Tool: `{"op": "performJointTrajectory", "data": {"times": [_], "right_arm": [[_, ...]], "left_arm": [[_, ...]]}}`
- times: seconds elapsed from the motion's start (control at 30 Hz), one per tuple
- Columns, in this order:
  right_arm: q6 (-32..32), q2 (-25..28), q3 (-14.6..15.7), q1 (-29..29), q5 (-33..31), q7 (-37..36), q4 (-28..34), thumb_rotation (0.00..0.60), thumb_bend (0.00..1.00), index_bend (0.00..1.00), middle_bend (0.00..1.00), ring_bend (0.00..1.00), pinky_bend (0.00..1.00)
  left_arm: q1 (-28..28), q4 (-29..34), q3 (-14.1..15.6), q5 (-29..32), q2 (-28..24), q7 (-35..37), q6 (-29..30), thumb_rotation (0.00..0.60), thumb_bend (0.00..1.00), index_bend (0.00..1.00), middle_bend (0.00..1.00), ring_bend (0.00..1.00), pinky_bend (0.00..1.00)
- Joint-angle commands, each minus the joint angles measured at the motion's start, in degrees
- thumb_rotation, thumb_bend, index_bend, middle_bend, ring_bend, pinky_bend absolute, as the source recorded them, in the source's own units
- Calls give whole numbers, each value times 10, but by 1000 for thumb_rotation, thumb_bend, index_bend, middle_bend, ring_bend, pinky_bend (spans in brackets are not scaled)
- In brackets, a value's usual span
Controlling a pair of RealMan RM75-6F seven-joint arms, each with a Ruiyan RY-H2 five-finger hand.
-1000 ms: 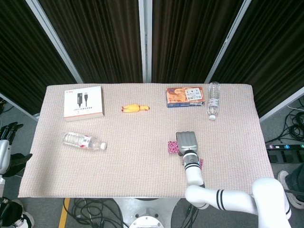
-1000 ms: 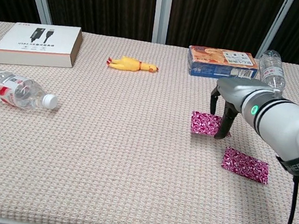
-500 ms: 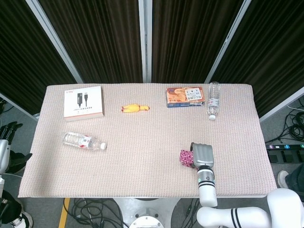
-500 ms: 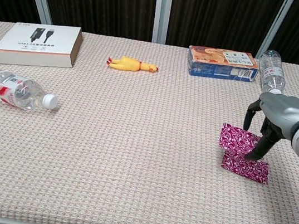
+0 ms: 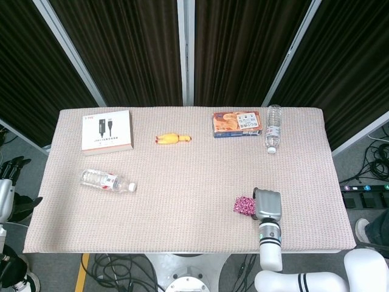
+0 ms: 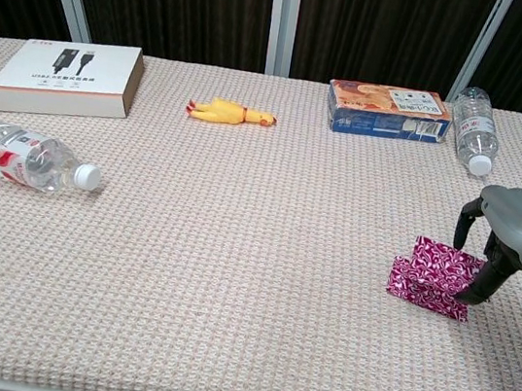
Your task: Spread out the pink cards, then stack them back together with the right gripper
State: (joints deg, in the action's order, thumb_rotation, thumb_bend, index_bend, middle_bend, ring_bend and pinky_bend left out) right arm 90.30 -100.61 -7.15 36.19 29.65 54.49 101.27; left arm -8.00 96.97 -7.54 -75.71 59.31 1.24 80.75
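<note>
Two pink patterned cards lie near the table's front right. The upper pink card (image 6: 446, 260) sits tilted across the lower pink card (image 6: 422, 287), overlapping most of it. My right hand (image 6: 516, 229) slides the upper card at its right end, fingertips (image 6: 474, 291) down at the cards' right edge. From the head view the pink cards (image 5: 244, 205) show just left of the right hand (image 5: 267, 204), which hides part of them. My left hand (image 5: 11, 167) hangs off the table's left side with fingers apart, holding nothing.
A white box (image 6: 67, 76) lies back left and a yellow rubber chicken (image 6: 230, 111) at back centre. Back right are a snack box (image 6: 388, 110) and a water bottle (image 6: 472, 135). Another bottle (image 6: 16, 155) lies at the left. The table's right edge (image 5: 340, 182) is well away from the cards.
My right hand has slid the upper pink card from the middle right toward the front right, onto the other pink card. The left hand has stayed still.
</note>
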Motion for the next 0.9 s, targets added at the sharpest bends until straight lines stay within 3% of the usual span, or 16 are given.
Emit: {"op": "performJointTrajectory", "data": {"times": [0.03, 0.9], "right_arm": [[-6, -3, 1, -5, 0, 1, -7, 600, 0, 455, 1000, 1000, 974], [-43, -32, -36, -14, -19, 30, -48, 597, 0, 457, 1000, 1000, 974]], "left_arm": [[0, 0, 0, -1, 0, 1, 0, 600, 60, 226, 226, 158, 381], [-1, -1, 2, -3, -5, 13, -5, 600, 65, 226, 226, 158, 381]]}}
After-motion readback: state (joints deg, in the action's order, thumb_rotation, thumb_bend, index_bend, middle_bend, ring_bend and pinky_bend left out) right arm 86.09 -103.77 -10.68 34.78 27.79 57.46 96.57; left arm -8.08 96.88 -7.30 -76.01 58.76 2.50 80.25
